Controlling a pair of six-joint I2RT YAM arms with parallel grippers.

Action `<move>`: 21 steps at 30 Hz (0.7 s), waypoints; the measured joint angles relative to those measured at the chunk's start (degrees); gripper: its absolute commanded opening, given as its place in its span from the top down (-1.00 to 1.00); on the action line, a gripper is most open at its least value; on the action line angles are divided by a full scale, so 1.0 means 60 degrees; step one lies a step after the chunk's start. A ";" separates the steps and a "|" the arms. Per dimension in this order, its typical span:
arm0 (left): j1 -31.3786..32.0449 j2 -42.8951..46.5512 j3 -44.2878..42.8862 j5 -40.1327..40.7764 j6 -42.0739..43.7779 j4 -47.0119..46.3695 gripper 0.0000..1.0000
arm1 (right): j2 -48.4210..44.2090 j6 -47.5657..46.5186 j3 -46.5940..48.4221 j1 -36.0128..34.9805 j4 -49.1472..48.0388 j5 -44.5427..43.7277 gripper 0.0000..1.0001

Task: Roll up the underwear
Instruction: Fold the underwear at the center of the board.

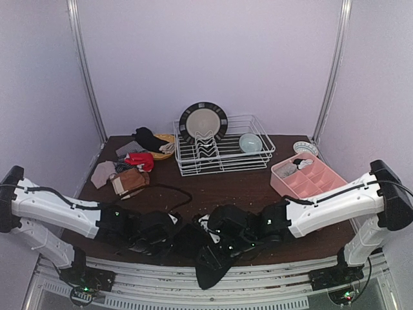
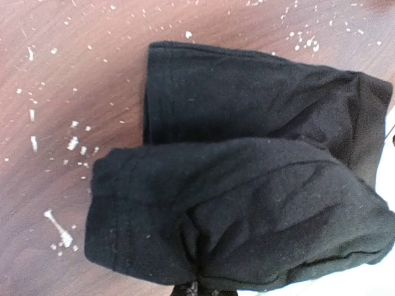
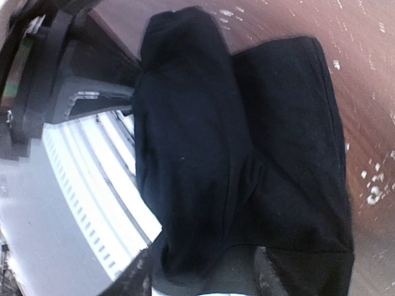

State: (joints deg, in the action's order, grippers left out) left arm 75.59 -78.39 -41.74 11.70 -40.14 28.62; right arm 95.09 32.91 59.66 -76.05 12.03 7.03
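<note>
Left flank: the pale booth wall stands close along the left edge of the table (image 1: 232,188), so there is little room on that side. At 10 o'clock is a heap of underwear (image 1: 132,165), with black, grey, red, brown and beige pieces touching one another, the black one lying against a yellow dish (image 1: 166,146). A black cable (image 1: 169,191) curves from beside the heap toward the middle. Bare dark wood runs across the centre, dusted with white flecks (image 2: 68,145). My left gripper (image 1: 157,237) sits low at 7 o'clock over the black underwear (image 2: 247,203). Its wrist view shows only folded cloth, bunched at the bottom border, so I cannot tell whether it is apart or closed. The black piece lies at 6 o'clock on the near edge, one lobe hanging off over the white slotted rail (image 3: 92,185). My right gripper (image 3: 203,256) is at 5 o'clock, its fingers (image 3: 268,280) spread wide with the cloth lying between them. At 12 o'clock, a white wire dish rack (image 1: 222,158) holds an upright plate (image 1: 203,121) and a pale bowl (image 1: 250,142). At 2 o'clock the pink tray (image 1: 310,186) sits near the right edge, with a saucer (image 1: 304,148) just behind it.
</note>
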 measured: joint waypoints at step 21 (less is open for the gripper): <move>-0.0178 -0.0470 -0.1253 0.0466 0.0117 0.2233 1.00 | 0.1785 0.0561 0.1096 -0.1843 0.0514 -0.2947 -0.16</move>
State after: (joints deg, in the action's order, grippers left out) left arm 74.52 -81.21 -49.25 14.50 -39.44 42.02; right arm 105.80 36.27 66.24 -87.11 15.11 -10.66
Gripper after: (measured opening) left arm 0.008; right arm 0.748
